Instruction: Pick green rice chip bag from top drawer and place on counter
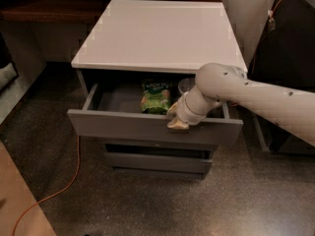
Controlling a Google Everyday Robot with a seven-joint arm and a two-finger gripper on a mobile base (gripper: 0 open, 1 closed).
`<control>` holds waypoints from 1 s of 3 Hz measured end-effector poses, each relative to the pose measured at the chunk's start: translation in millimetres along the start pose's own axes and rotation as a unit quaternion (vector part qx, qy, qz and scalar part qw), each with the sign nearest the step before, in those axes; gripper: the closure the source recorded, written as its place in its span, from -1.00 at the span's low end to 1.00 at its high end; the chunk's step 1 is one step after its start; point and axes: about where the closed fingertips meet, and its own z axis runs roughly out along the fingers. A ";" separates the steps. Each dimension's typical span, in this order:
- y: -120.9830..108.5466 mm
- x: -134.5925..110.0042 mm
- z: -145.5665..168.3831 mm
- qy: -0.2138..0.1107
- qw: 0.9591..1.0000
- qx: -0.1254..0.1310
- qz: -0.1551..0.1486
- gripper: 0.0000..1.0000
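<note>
Spreading across the upper middle of the frame, the white counter (157, 33) is catching the light on top of the grey cabinet. From the right edge, the cream-coloured arm (266, 100) is bending down toward the centre. Just below the counter, the top drawer (123, 127) is standing pulled out toward the bottom of the frame, its grey inside showing. Under it, the two shallower drawers (157, 162) are sitting partly open.

At the centre, the gripper (176, 118) is resting on the upper edge of the drawer's front panel, right of its middle. Its tan fingers (178, 125) are straddling that edge, one tip inside and one on the outer face, narrowly pinching the panel.

Just up and left of the gripper, the green rice chip bag (155, 96) is lying flat on the drawer floor, apart from the fingers. At lower left, an orange cable (74, 176) is trailing across the speckled floor.
</note>
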 end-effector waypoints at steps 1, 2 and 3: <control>38.4 -5.9 -1.8 -0.004 1.000 -0.011 0.009 1.00; 47.9 -9.1 -4.8 -0.006 1.000 -0.013 0.010 1.00; 69.7 -16.2 -12.6 -0.011 1.000 -0.017 0.013 1.00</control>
